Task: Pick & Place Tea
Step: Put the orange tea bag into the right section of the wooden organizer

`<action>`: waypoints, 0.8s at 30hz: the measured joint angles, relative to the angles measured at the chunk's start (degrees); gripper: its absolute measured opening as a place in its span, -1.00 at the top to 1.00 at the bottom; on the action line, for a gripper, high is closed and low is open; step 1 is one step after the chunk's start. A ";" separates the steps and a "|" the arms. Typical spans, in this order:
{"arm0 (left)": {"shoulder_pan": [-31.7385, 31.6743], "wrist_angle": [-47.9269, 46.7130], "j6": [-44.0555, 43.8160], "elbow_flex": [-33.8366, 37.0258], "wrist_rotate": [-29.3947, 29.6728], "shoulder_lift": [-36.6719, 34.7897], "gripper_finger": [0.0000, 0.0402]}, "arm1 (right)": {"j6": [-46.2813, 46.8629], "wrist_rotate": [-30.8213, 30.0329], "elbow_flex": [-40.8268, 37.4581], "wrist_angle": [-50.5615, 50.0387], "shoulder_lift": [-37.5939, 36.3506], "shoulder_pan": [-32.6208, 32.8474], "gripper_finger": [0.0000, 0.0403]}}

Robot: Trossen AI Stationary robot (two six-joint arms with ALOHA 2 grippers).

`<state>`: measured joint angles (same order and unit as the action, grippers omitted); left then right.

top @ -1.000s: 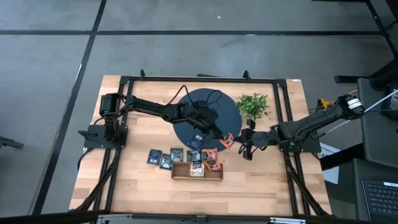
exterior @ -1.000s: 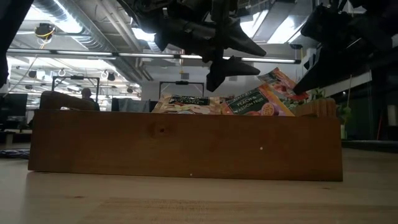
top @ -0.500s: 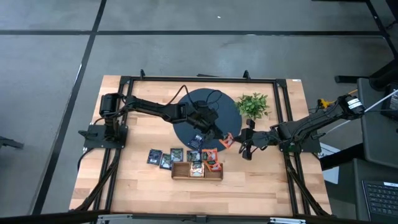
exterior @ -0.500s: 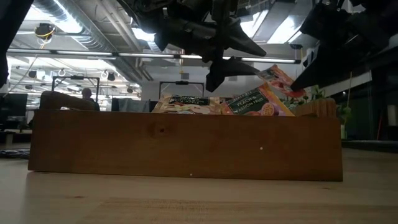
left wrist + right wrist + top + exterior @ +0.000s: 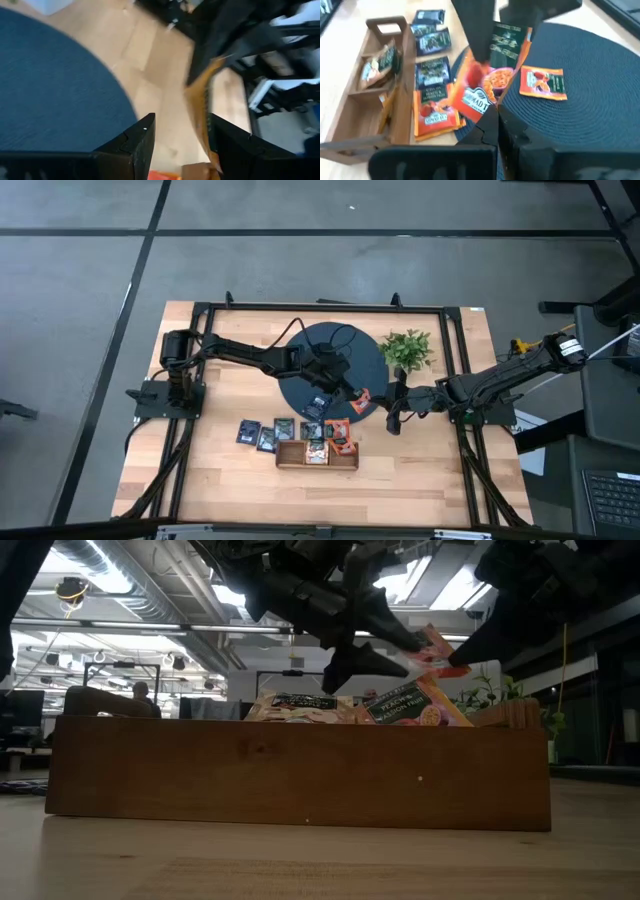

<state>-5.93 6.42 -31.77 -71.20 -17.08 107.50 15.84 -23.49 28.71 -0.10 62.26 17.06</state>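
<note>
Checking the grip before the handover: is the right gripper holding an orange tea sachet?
Yes: the right gripper is shut on an orange tea sachet, lifted above the round blue mat.

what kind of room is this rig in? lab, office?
Probably an open workshop or lab in an industrial building. The low view shows bare ceiling ducts and strip lights overhead. The high view shows a wooden table on a grey concrete floor, with a keyboard at a desk alongside.

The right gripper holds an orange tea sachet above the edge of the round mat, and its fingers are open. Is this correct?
Not quite: the right gripper is shut on the orange tea sachet, as the right wrist view shows. The rest holds: it is above the round mat's edge.
</note>
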 joint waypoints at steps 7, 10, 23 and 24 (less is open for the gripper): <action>0.00 -1.45 0.94 0.00 1.71 0.00 0.17 | -1.36 0.00 0.00 1.21 0.00 -0.02 0.99; 0.00 -1.11 1.63 0.00 1.68 0.00 0.22 | -1.36 0.01 0.00 1.20 0.00 -0.02 0.99; 0.67 0.63 7.88 0.00 -1.52 0.00 0.87 | -1.39 0.04 0.00 1.08 0.00 -0.02 0.99; 0.74 0.63 8.30 0.00 -1.55 0.00 0.91 | -1.42 0.07 0.00 1.07 0.00 -0.02 0.99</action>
<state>-5.20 7.05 -23.47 -71.20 -18.64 107.50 14.42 -23.41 28.71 0.97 62.26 17.04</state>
